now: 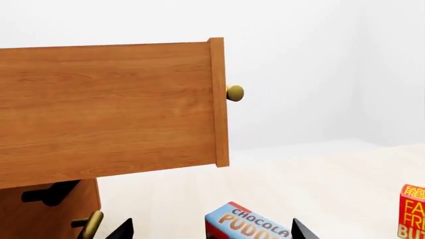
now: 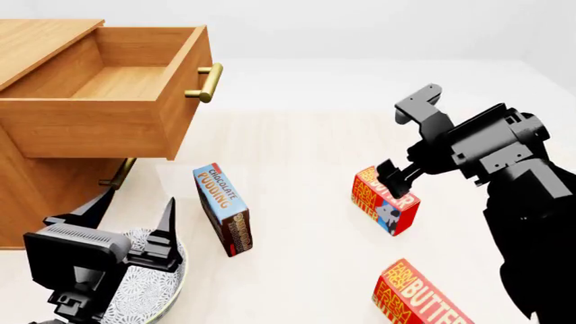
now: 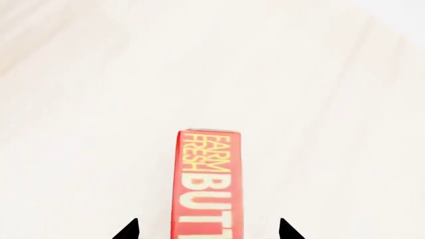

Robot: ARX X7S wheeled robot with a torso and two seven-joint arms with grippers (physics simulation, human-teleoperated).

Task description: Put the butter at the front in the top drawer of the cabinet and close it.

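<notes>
The butter (image 2: pixel 385 208) was a small red box with yellow "FARM FRESH BUTTER" letters and a blue-white picture panel. It stood on its long edge on the pale table (image 2: pixel 306 135), right of the middle of the scene, with a narrow red side (image 3: pixel 207 184) turned up. The cabinet (image 2: pixel 36 169) was a big orange-brown wooden box at the far left. The top drawer (image 2: pixel 117 81) was pulled fully out toward the right. Its plain wooden inside showed nothing in it, and its horizontal brass bar handle (image 2: pixel 206 82) was on the front. From the side, the drawer wall (image 1: pixel 106 109) hung out past the cabinet body.
</notes>
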